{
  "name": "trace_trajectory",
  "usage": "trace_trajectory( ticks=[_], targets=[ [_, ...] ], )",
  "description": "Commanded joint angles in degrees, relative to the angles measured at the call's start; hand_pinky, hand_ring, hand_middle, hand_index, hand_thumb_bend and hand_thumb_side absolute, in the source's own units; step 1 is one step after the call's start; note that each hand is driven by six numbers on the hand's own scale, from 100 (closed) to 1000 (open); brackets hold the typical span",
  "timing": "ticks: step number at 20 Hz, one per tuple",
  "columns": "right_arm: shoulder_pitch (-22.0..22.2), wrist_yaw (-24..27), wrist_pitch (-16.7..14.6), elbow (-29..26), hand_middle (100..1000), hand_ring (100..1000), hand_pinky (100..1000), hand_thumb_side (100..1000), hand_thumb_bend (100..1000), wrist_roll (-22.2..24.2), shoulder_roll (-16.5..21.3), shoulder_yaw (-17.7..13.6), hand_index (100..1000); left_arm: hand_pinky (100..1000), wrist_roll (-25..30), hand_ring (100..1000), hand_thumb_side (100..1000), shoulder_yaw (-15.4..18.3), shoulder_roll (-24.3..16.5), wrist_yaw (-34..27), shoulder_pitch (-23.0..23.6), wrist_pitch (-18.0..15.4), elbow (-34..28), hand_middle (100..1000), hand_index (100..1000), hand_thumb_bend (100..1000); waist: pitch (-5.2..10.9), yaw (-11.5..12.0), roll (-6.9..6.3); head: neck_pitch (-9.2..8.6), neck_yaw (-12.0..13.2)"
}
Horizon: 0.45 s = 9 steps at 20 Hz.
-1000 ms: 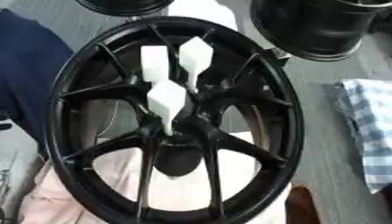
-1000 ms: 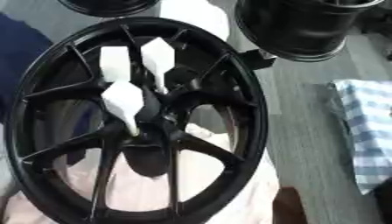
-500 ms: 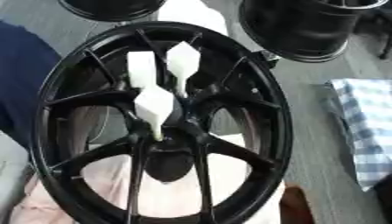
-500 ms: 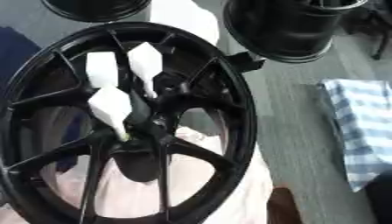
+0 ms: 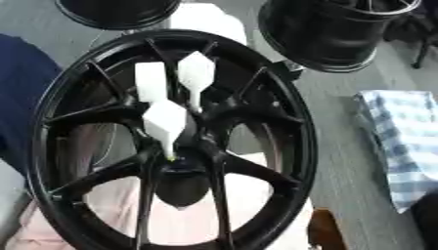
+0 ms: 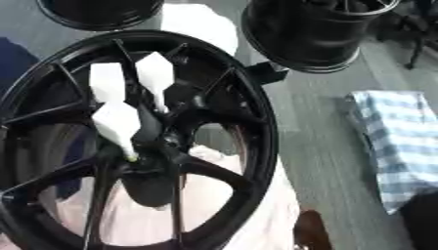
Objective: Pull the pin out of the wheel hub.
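Camera shifted only; white pin (image 5: pixel 164 123) points tip-down into wheel hub (image 5: pixel 185 163); hands unseen

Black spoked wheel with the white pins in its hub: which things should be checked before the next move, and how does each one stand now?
1. Black spoked wheel lies flat, hub in view: ok.
2. Three white wedge-headed pins stand in the hub, none pulled yet: ok.
3. Left hand and right hand near the pins: not ok, neither shows in any view.
4. Blue checked cloth lies apart from the wheel, to its right: ok.
5. Second black rim behind, clear of the wheel: ok.
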State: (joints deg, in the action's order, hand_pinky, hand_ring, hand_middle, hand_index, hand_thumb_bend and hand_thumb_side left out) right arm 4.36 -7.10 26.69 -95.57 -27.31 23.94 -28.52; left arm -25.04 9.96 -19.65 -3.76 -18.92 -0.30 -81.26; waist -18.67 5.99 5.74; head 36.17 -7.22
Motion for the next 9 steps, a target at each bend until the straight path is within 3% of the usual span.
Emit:
trace_trajectory(
  ticks=[1, 4, 8, 9],
  targets=[
    [-0.3, 2.1, -0.9, -1.8, 575, 742, 666, 299, 328, -2.9, 1.5, 1.0, 682, 549, 0.5, 582, 869, -0.5, -0.6, 0.2, -0.6, -0.1, -0.6, 473, 667, 100, 1.86, 0.6, -0.62, 0.39, -1.6],
    [-3.9, 4.7, -3.3, -5.4, 573, 740, 669, 325, 307, -2.6, -1.1, 4.8, 684, 548, 1.7, 581, 869, -1.8, 1.1, 0.3, -1.0, -0.1, -0.6, 472, 666, 100, 2.53, 3.5, -1.02, 0.92, -4.4],
    [-9.8, 8.4, -7.0, -11.0, 573, 740, 669, 325, 307, -5.5, -4.3, 10.8, 684, 548, 1.6, 581, 869, -1.4, 1.0, 0.3, -1.5, -0.1, -0.8, 472, 666, 100, 1.68, 3.2, -0.94, 0.04, -3.7],
    [-11.4, 9.3, -7.9, -11.0, 578, 745, 672, 368, 300, -6.3, -5.0, 12.3, 698, 548, 1.5, 581, 868, -1.3, 1.2, 0.2, -1.8, -0.2, -0.9, 472, 666, 100, 1.20, 3.3, -1.21, -0.36, -3.3]
  ],
)
